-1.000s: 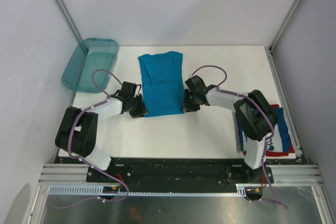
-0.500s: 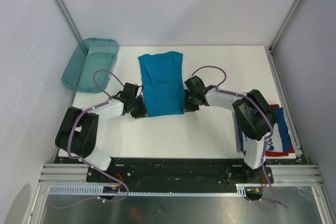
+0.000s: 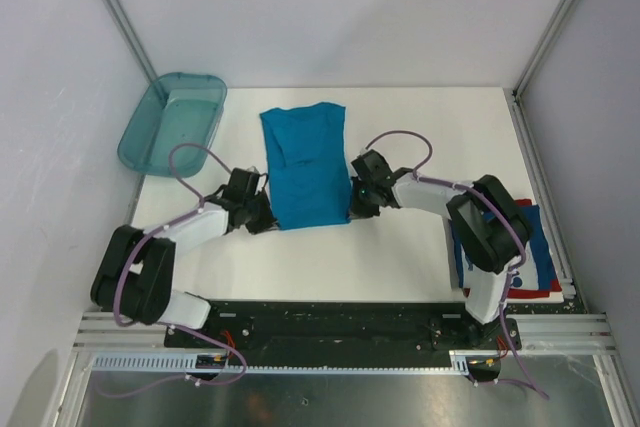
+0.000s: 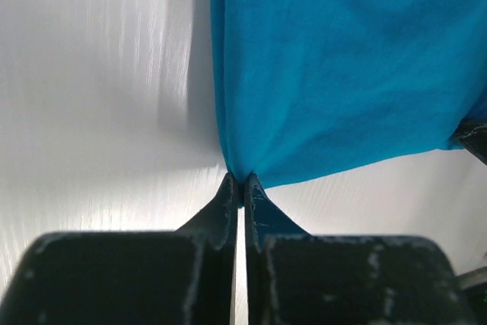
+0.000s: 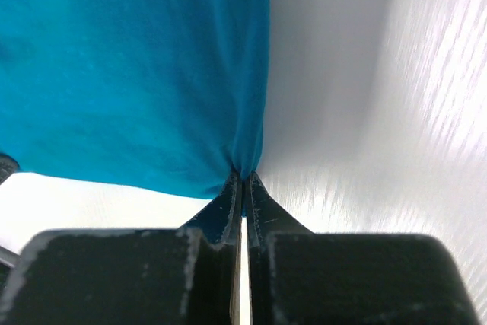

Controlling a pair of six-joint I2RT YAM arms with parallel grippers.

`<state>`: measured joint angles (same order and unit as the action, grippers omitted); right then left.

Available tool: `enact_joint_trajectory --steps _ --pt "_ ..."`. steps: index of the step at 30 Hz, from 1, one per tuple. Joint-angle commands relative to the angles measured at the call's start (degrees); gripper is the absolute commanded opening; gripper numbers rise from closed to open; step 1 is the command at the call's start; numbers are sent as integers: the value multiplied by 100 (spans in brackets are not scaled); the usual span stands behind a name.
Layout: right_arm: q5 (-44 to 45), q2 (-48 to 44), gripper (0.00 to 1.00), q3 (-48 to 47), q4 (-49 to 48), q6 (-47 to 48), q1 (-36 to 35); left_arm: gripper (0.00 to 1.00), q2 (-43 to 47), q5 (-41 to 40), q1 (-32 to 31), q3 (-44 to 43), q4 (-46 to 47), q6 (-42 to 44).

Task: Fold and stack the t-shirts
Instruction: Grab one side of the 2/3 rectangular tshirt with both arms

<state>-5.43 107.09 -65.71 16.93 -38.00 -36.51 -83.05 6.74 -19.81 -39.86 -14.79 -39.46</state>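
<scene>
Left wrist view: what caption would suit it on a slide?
Left end effector pinching a corner of the plain teal-blue cloth t-shirt.

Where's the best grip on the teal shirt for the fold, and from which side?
The two near hem corners, one on each side, coming in low from the near edge. The teal shirt lies flat with its hem on the near side, so those corners are thin, free and closest. The left tool and right tool are each shut on one.
</scene>
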Motion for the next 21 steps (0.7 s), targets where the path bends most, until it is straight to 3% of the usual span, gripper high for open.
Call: enact_joint_trajectory --steps 1,12,21 --pt "34 -708 0 584 133 -313 -241 0 755 150 -106 530 -66 -242" --pt "811 -2396 0 1437 790 -1179 -1243 0 3040 272 -653 1525 -822 -994" --pt "1108 -3499 0 1445 1177 -1296 -1363 0 4056 56 -856 1151 -1416 -1255"
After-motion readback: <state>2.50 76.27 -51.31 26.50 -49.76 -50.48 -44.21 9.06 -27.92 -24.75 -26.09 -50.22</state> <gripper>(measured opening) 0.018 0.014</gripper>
